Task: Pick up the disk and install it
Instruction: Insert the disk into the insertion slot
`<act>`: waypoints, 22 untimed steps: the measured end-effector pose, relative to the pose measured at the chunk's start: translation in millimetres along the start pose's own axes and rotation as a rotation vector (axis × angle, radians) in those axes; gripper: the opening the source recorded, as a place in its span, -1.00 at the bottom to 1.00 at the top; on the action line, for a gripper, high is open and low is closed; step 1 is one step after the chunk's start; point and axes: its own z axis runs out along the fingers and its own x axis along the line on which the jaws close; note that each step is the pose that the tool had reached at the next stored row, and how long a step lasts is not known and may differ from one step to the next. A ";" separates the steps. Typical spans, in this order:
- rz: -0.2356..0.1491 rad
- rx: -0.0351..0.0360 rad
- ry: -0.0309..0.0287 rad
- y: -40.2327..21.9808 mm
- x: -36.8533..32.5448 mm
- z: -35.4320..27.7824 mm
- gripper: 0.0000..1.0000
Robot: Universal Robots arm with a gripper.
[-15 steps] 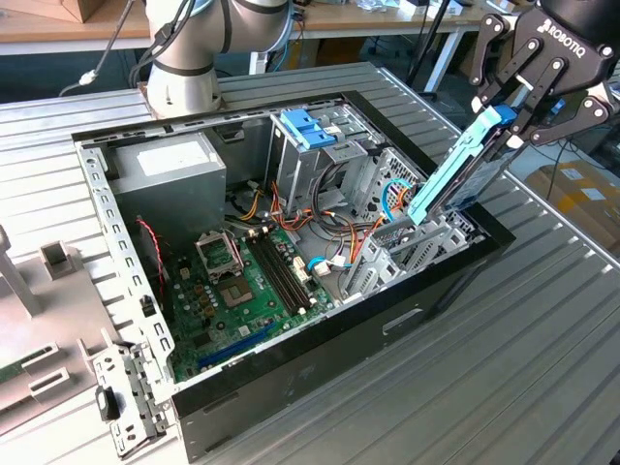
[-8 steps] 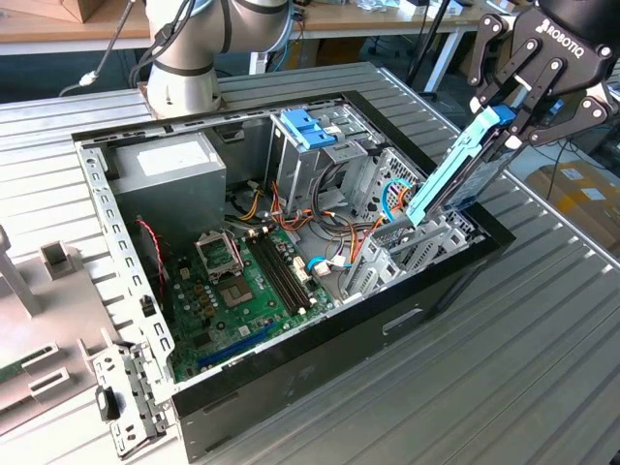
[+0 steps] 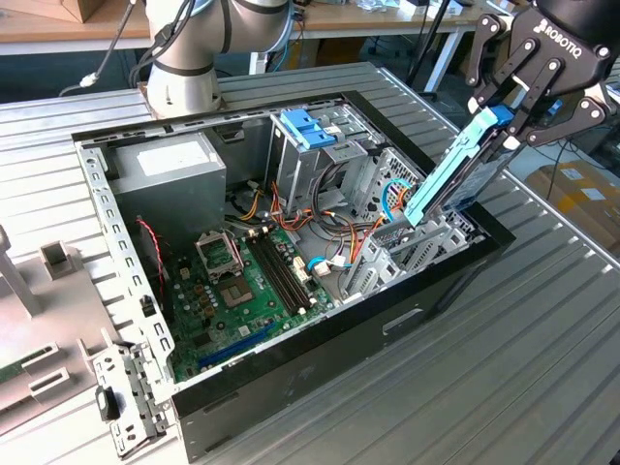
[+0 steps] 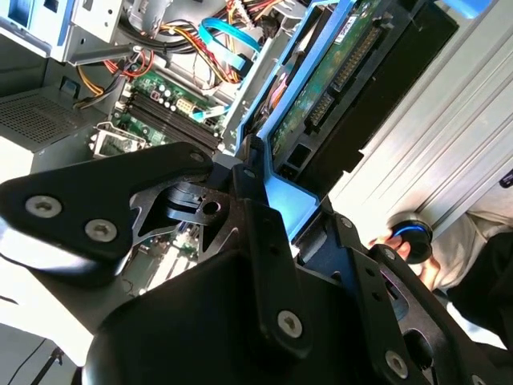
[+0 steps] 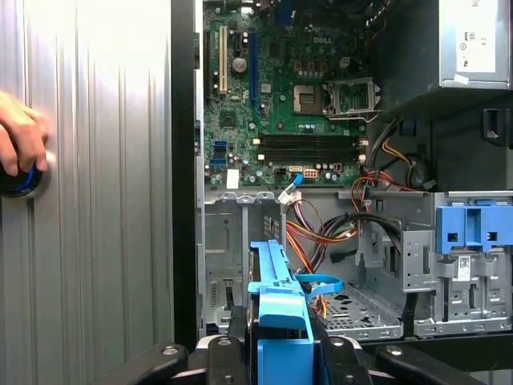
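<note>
My gripper [image 3: 499,121] is shut on the disk [image 3: 455,174], a flat drive with blue plastic side pieces. The disk hangs tilted at the exterior view's right side of the open computer case [image 3: 291,368]. Its lower end reaches down into the metal drive bay [image 3: 417,252] near the case's wall. In the first wrist view a blue rail of the disk [image 5: 276,297] runs out from between my fingers [image 5: 234,329] toward the bay floor [image 5: 361,309]. The second wrist view has the disk's green circuit-board underside [image 4: 321,88] ahead of my gripper [image 4: 272,200].
Inside the case lie the green motherboard [image 3: 242,281], a grey power-supply box [image 3: 179,170], coloured cables [image 3: 339,232] and a drive cage with a light-blue latch [image 3: 310,126]. A person's hand [image 5: 20,140] rests on a blue knob on the ribbed table. A loose bracket [image 3: 126,407] lies beside the case.
</note>
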 end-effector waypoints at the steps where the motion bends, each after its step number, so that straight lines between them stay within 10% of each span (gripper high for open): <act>1: 0.000 0.0000 -0.0001 0.3 0.0 0.0 -0.26; 22: 0.000 0.0000 -0.0002 12.6 0.6 3.2 -0.26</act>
